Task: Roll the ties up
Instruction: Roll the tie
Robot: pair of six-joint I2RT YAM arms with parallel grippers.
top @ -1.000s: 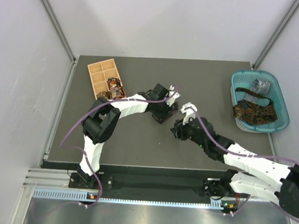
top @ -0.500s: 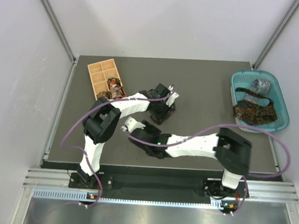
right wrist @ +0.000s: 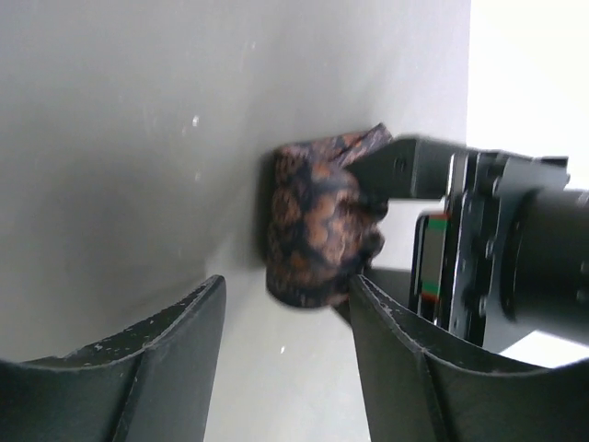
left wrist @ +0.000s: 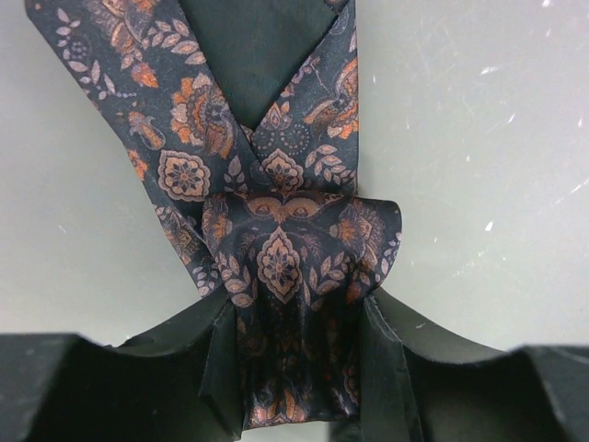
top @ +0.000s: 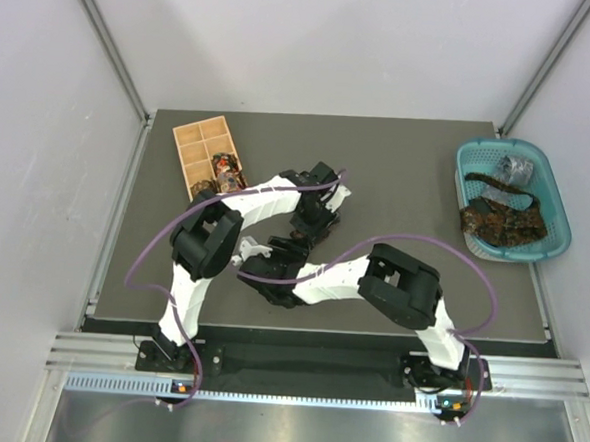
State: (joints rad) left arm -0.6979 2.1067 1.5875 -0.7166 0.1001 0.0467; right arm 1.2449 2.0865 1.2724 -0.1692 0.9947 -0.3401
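Nearest me, the right gripper (right wrist: 283, 304) lies low over the table (top: 407, 188). Its jaws are apart with nothing between them, and it is aimed at the bundle just beyond. There the left gripper (left wrist: 299, 368) is clenched on the paisley tie (left wrist: 294, 249). The tie is a half-made roll with one flat tail trailing away across the table, just to the near right of the wooden compartment box (top: 195, 140).

I'd judge the tie light, limp and rather slick, so the roll will likely spring loose if let go. The better hold looks to be across the roll's sides, not on the tail.

Farther back, the box has two compartments filled with rolled ties (top: 225, 169). Well to its right sits one teal basket (top: 461, 181) with a grey tie (top: 516, 169) and dark patterned ties (top: 500, 222). How many dark ones there are I cannot tell.
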